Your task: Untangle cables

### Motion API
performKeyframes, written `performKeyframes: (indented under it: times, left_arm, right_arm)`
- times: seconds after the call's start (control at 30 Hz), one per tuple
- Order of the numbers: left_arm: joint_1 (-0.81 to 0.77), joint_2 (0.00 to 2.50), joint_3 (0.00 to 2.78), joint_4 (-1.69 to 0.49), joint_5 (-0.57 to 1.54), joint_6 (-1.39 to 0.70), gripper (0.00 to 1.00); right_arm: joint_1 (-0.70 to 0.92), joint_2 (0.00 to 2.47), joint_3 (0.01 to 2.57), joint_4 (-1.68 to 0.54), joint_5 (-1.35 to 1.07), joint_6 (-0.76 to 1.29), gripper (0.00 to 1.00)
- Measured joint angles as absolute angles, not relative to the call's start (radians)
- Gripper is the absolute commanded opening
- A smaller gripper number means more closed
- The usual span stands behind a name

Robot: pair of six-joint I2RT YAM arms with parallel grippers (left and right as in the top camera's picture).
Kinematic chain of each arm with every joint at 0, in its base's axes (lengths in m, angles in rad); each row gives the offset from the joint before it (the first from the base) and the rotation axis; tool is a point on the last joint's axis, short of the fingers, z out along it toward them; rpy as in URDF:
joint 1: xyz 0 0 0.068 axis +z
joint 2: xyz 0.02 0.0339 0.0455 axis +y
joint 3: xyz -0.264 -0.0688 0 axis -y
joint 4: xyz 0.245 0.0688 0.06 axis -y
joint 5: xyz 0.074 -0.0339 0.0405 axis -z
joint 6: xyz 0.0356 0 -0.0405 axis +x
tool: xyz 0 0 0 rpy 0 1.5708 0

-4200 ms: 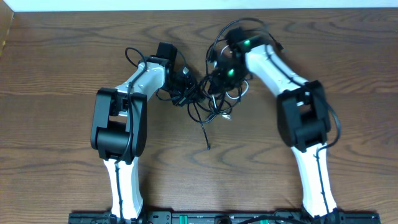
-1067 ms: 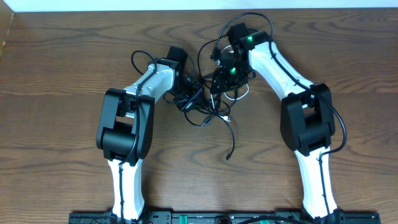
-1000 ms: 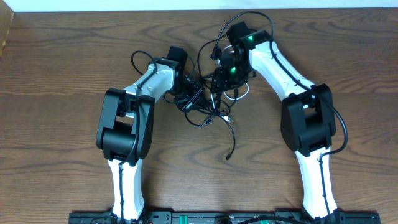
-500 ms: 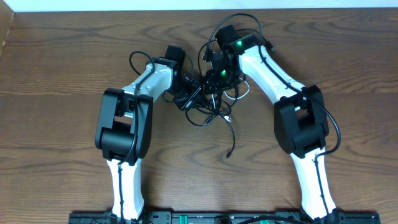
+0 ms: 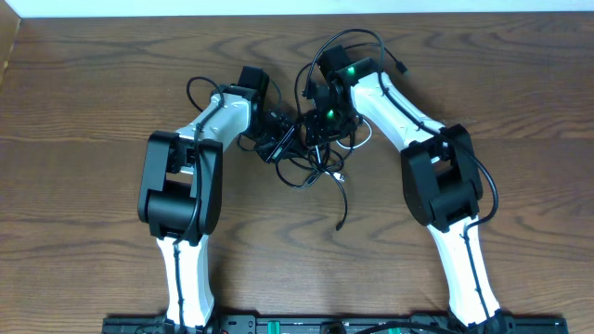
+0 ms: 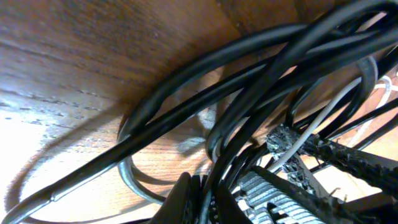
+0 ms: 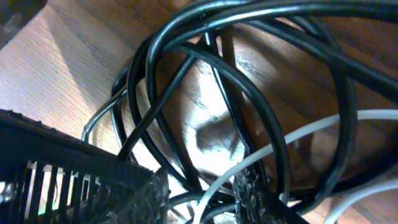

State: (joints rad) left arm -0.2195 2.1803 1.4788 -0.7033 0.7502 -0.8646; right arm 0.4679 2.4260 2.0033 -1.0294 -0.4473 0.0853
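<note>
The cables [image 5: 311, 165] lie as a tangled knot of thin black and white cords mid-table, between the two arms. One black tail [image 5: 342, 206] trails toward the front. My left gripper [image 5: 277, 130] is at the knot's left side; in the left wrist view, the gripper [image 6: 208, 200] is shut on a black cable [image 6: 186, 93]. My right gripper [image 5: 320, 122] is pressed into the knot's top. In the right wrist view, the gripper [image 7: 202, 196] has its fingers apart, with a white cable [image 7: 292, 140] and black loops [image 7: 205, 62] running between them.
The brown wooden table [image 5: 83, 111] stretches to both sides and toward the front. Thicker black wires [image 5: 367, 37] arch off the right arm, behind the knot. A pale wall strip [image 5: 139, 7] runs along the far edge.
The right arm has swung left and its fingers have opened partway. The left arm has shifted a little left with the black cable still in its grip. The trailing tail has barely moved.
</note>
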Motion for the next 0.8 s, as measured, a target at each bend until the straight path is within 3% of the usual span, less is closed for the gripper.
performKeyframes:
  times: [0.1,0.23,0.57,0.8]
  left_arm:
    - [-0.220,2.180,1.479,-0.703,0.753,-0.869,0.07]
    - [-0.220,2.180,1.479,-0.703,0.754,-0.886,0.07]
    - [-0.215,2.180,1.479,-0.702,0.754,-0.894,0.07]
    - [-0.210,2.180,1.479,-0.702,0.754,-0.894,0.07]
  right_arm:
    - [0.472,2.430,2.003,-1.023,-0.444,0.067,0.30]
    - [0.495,2.435,2.004,-1.023,-0.406,0.028,0.01]
    - [0.515,2.442,2.013,-1.035,-0.371,0.019,0.01]
    - [0.354,2.397,1.998,-1.050,-0.654,-0.060,0.01]
